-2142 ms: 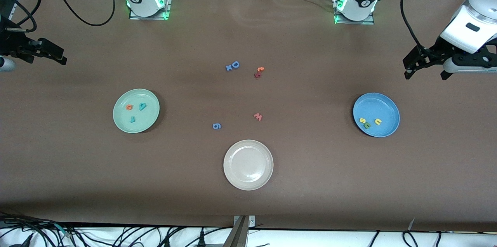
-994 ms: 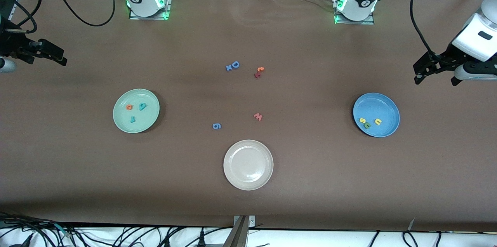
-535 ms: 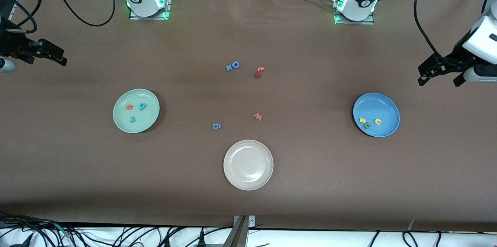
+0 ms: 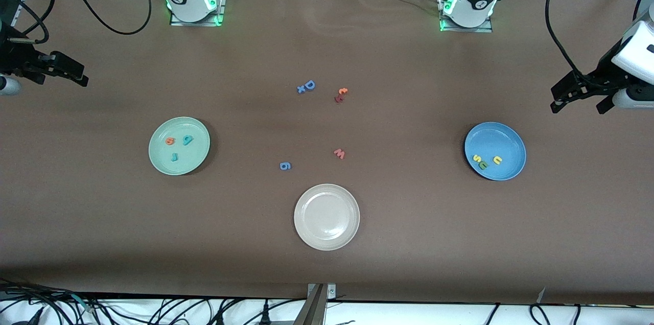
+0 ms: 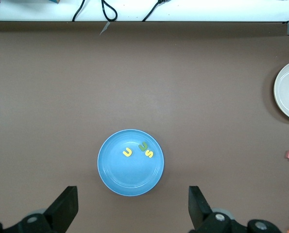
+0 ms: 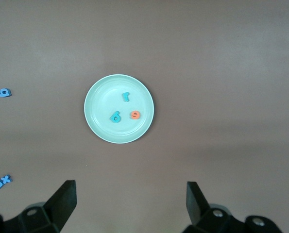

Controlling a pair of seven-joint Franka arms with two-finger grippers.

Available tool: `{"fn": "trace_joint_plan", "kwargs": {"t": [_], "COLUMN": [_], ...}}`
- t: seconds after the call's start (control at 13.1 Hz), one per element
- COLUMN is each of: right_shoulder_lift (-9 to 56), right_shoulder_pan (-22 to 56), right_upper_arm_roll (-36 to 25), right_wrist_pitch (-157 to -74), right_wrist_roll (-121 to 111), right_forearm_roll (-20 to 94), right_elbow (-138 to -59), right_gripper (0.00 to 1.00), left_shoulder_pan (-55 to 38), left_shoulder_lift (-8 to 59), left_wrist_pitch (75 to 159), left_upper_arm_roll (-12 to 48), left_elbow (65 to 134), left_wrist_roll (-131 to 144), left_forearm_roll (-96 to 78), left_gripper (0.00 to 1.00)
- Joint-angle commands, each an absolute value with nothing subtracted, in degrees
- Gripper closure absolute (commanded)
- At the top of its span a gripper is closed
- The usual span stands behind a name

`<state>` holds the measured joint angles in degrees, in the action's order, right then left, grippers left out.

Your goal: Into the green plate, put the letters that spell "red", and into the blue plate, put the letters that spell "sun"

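The green plate (image 4: 179,164) holds the letters that spell "red": an orange e (image 4: 170,141), a teal d (image 4: 188,140) and a teal r (image 4: 174,157). The right wrist view looks down on that green plate (image 6: 103,97) with its letters. The blue plate (image 4: 506,141) holds the letters that spell "sun": a yellow s (image 4: 476,158), an olive letter (image 4: 483,165) and a yellow u (image 4: 497,160). My left gripper (image 4: 580,102) hangs open and empty over the table at the left arm's end, beside the blue plate (image 5: 129,177). My right gripper (image 4: 61,72) waits open and empty at the right arm's end.
A beige-white plate (image 4: 326,240) lies nearest the front camera at mid-table. Loose letters lie in the middle: a blue g (image 4: 285,165), a red w (image 4: 339,153), a blue D with an x (image 4: 306,86), and an orange t with a dark red letter (image 4: 341,94).
My left gripper has drawn away from the blue plate toward the left arm's end of the table, slowing almost to a stop. The right arm, plates and letters have not moved.
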<state>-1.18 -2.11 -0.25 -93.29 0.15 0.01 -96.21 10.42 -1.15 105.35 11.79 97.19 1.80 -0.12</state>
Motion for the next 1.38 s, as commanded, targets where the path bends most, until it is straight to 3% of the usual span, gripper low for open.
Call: {"fn": "trace_joint_plan", "kwargs": {"t": [0.0,1.3], "right_shoulder_lift": [-0.53,-0.53], "right_shoulder_pan": [-1.93,-1.93], "right_upper_arm_roll": [-0.18,-0.18], "right_wrist_pitch": [-92.81,-92.81], "right_wrist_roll": [-0.35,-0.35], "right_forearm_roll": [-0.53,-0.61], "right_elbow": [-94.75,-94.75], "right_gripper": [0.00,0.00], "left_shoulder_pan": [10.02,6.59], "left_shoulder_lift": [-0.61,-0.70], "left_wrist_pitch": [104.94,104.94], "left_upper_arm_roll": [11.78,8.17], "left_elbow": [95.62,95.71], "left_wrist_roll": [1.85,1.85], "left_forearm_roll": [-1.14,-1.14], "left_gripper": [0.00,0.00]}}
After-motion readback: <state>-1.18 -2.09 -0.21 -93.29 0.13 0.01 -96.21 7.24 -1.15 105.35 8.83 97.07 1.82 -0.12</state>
